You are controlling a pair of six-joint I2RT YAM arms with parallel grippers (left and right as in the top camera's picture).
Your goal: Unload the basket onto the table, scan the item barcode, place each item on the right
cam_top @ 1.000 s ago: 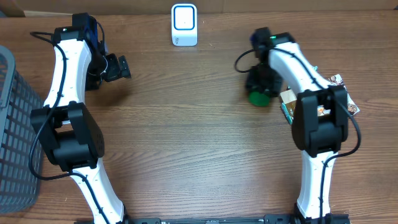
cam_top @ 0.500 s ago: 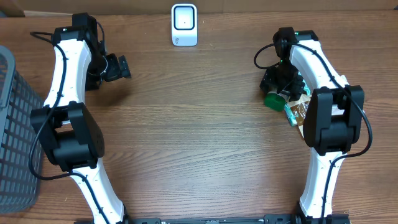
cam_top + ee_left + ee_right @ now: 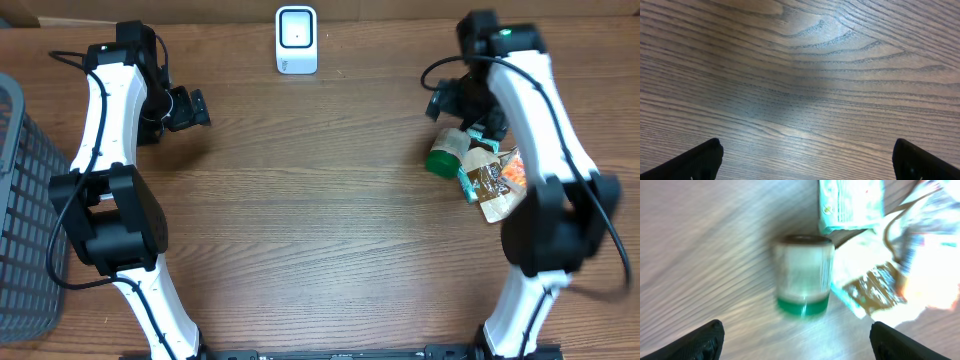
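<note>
Jar (image 3: 804, 275) lies before the right hand (image 3: 797, 342).

**Robotics lab bench set up as a mock shop checkout**

White robot arms, one left (image 3: 105, 110) and one right (image 3: 530, 90), work over a wood-grain table (image 3: 320, 230). A white barcode scanner (image 3: 296, 40) stands at its far edge, a grey mesh basket (image 3: 20, 200) sits at the left, and packaged groceries (image 3: 490, 180) lie loose.

overhead: straight down, far, whole table (image 3: 320, 230) | wrists: close, downward | shared: right wrist's green-lidded jar (image 3: 804, 272)
</note>
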